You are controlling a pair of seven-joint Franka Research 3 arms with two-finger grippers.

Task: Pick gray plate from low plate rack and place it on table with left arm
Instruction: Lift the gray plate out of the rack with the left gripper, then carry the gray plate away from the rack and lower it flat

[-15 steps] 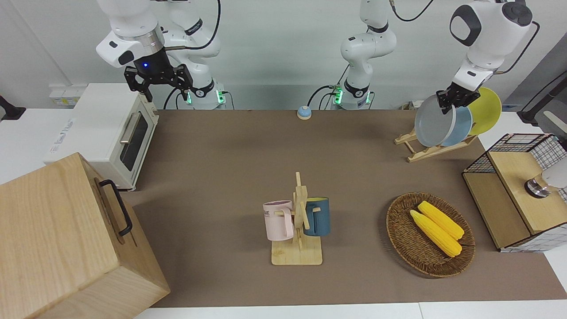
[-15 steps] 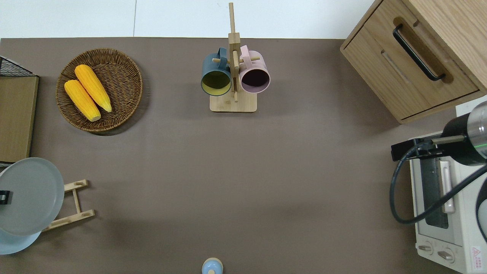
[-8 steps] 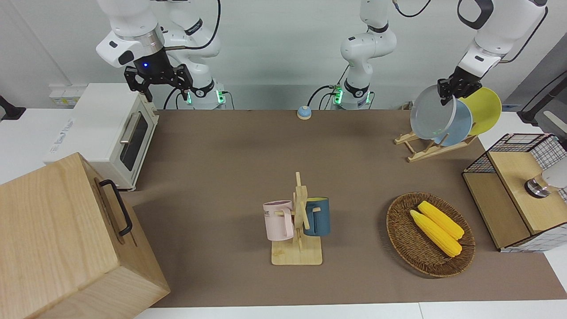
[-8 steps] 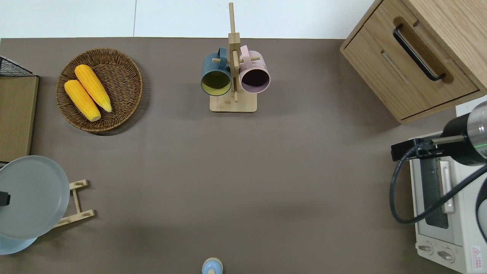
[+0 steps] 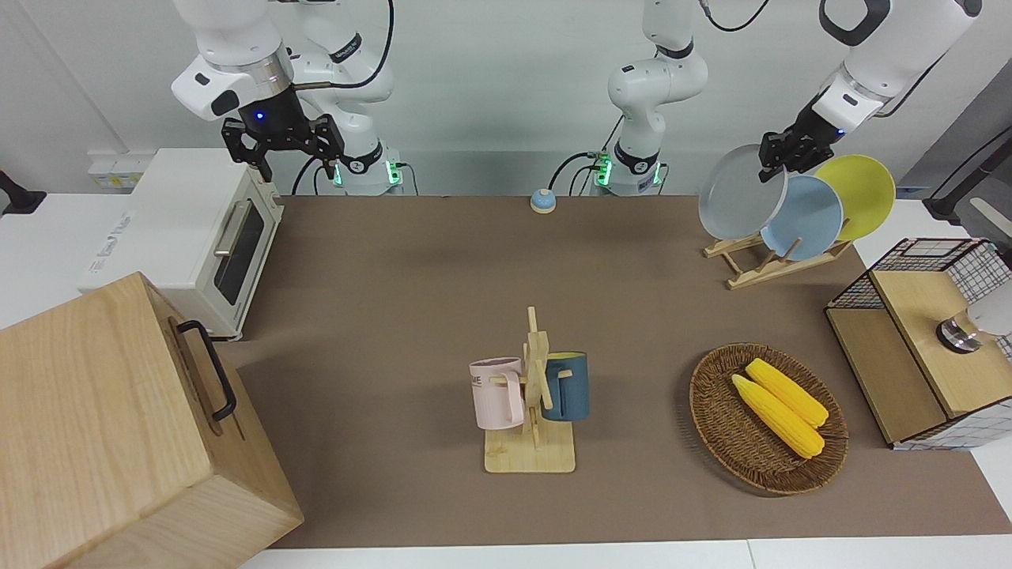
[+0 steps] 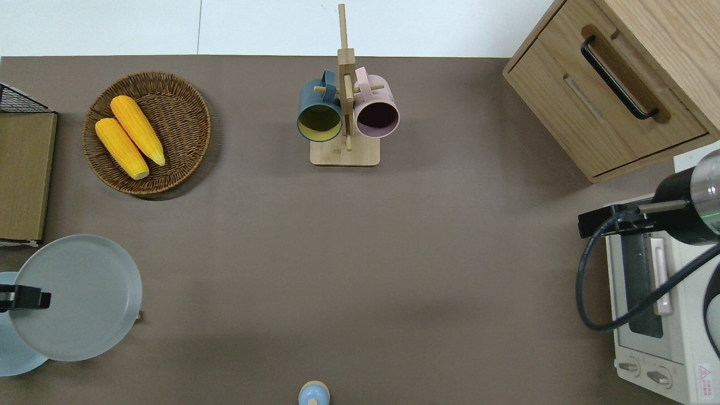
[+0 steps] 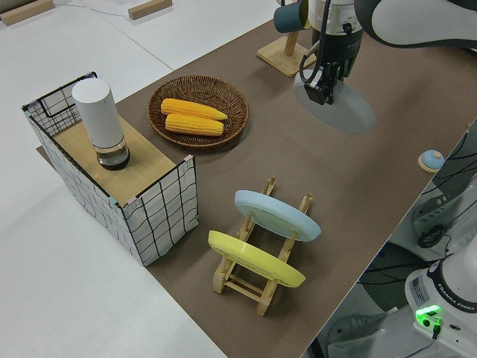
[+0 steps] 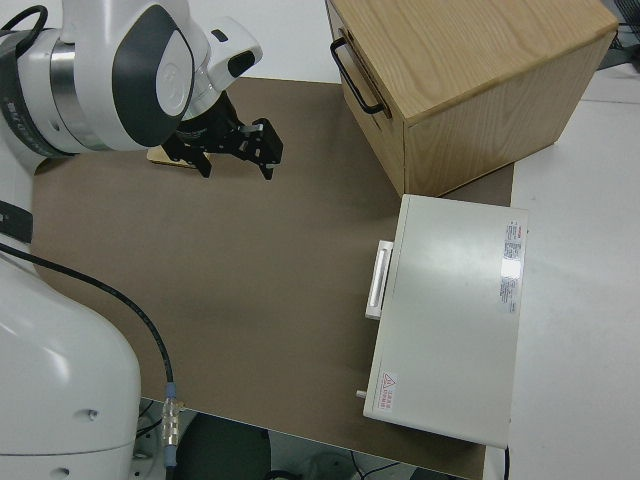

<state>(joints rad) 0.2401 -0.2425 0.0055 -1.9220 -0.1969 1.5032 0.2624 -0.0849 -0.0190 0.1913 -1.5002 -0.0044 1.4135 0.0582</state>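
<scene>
Two plates sit in the rack (image 7: pixel 262 280) at the left arm's end of the table (image 5: pixel 395 316): a blue plate (image 7: pixel 276 215) and, in the next slot, a yellow plate (image 7: pixel 255 259), both leaning on the pegs. The gray plate (image 6: pixel 76 297) is out of the rack and up in the air, clamped at its rim by the left pincer (image 6: pixel 22 297), whose fingers are closed on its edge. From overhead, the plate hangs over the end of the rack toward the table's middle and partly over the blue plate. In the front view it tilts, its face turned toward the table's middle.

A wicker basket (image 5: pixel 715 427) holding two corn cobs (image 5: pixel 779 415) lies farther from the robots than the rack. A wire-and-wood box (image 7: pixel 123 186) with a white cylinder (image 7: pixel 99 121) on it stands at the table's end. A mug tree (image 5: pixel 534 395) with a pink mug (image 5: pixel 496 393) and a blue mug (image 5: pixel 567 386) stands mid-table, and a small bell (image 5: pixel 542 201) lies near the robots.

The right arm is parked, its pincer (image 5: pixel 283 150) wide open and empty. A toaster oven (image 5: pixel 190 237) and a wooden cabinet (image 5: pixel 103 427) stand at that end.
</scene>
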